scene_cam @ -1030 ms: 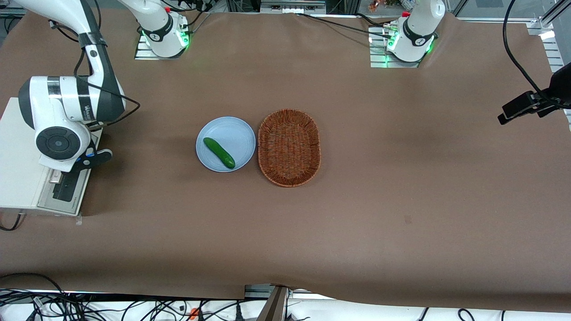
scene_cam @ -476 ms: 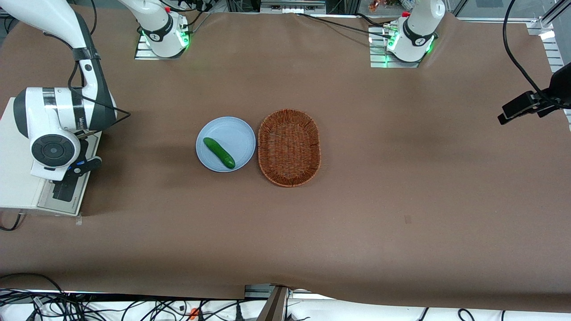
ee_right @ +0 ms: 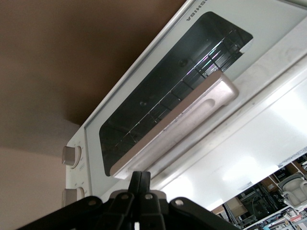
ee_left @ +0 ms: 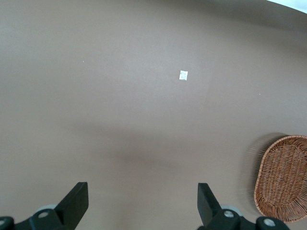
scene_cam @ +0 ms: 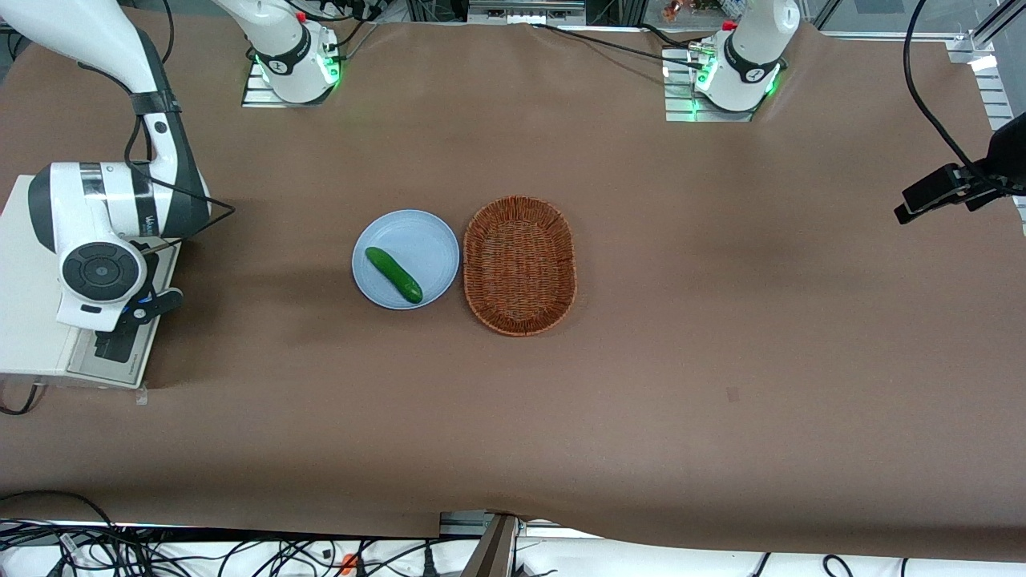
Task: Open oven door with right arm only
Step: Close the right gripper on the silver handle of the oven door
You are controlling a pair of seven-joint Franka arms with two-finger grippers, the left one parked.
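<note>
The right arm point(scene_cam: 112, 200) is built of glossy white rounded shells joined by dark grey-black sections. Its wrist ends in a round black cap with concentric rings, set in a white housing. A thin black cable loops off the forearm, held by a black strap. Small lettering marks the arm beside the grey joint. The end effector point(ee_right: 140, 184) is black, with small round screws and blue accents.

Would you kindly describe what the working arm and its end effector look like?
The right arm is white with black-grey joint sections, a round black-capped wrist and a black cable along it. Its black end effector sits near the oven door handle.
</note>
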